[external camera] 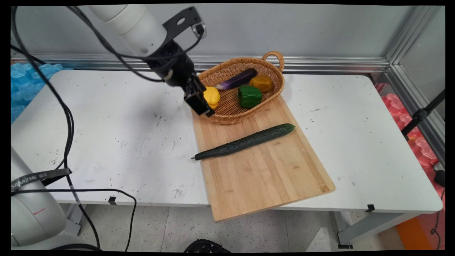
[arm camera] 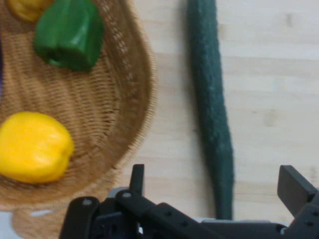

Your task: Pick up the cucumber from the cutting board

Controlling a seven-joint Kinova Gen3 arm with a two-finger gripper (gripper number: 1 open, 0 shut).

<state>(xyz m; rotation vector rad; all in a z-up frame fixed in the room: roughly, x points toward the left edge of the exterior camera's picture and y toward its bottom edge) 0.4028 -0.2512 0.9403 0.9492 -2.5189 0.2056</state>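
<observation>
My gripper hangs above the left rim of a woven basket, open and holding nothing. Closest to it is a yellow pepper inside the basket. The basket also holds a green pepper, a purple eggplant and an orange-yellow vegetable. A long dark cucumber lies slantwise on the wooden cutting board, in front of the basket. In the hand view the open gripper frames the cucumber, with the yellow pepper, green pepper and basket to the left.
The board overhangs the table's near edge. Blue packing material lies past the table's left end and red material past its right end. A black stand leg leans at the right. Black cables hang from the arm at the left.
</observation>
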